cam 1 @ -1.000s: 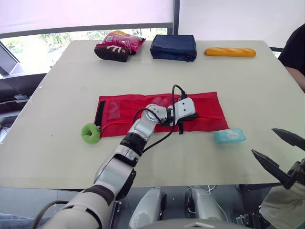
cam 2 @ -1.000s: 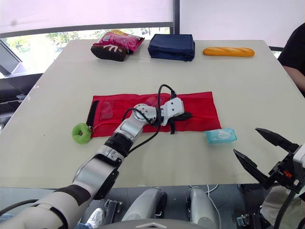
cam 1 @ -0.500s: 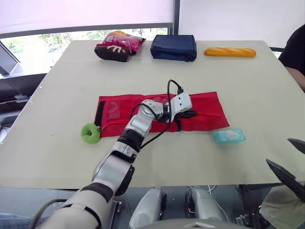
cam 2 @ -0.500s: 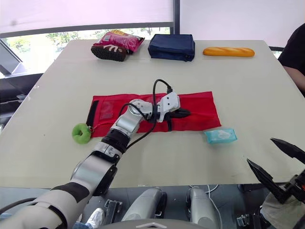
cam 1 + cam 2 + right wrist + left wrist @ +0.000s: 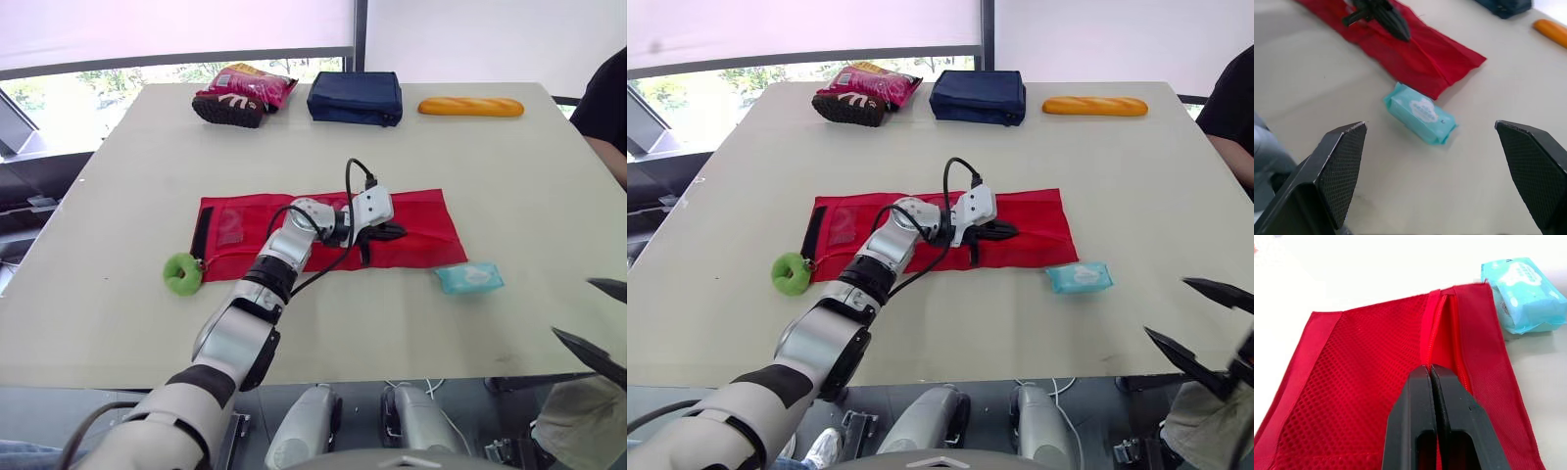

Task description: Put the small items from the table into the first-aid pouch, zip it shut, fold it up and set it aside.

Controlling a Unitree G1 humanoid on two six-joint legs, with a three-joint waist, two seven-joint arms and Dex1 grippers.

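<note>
Red mesh first-aid pouch [image 5: 421, 220] lies flat; left gripper [image 5: 1431, 368] is pressed together right at its zipper [image 5: 1433, 330], right gripper [image 5: 1166, 306] hangs spread wide, near the teal wipes pack [image 5: 468, 278].

The pressed-together tips of the left gripper [image 5: 1430, 368] cover the zipper [image 5: 1431, 333] of the red pouch [image 5: 1352, 396], so whether a pull sits between them cannot be told. The pouch's near part runs off the left wrist view. Just beside the pouch's end, the wipes pack [image 5: 1520, 289] is cropped. Well apart from the pouch, the right gripper [image 5: 1166, 306], fingers spread, is cut by the edge, as is a person's black sleeve [image 5: 609, 98]. Beyond the pouch, the pink snack packet [image 5: 257, 83] bears print too small to read.
</note>
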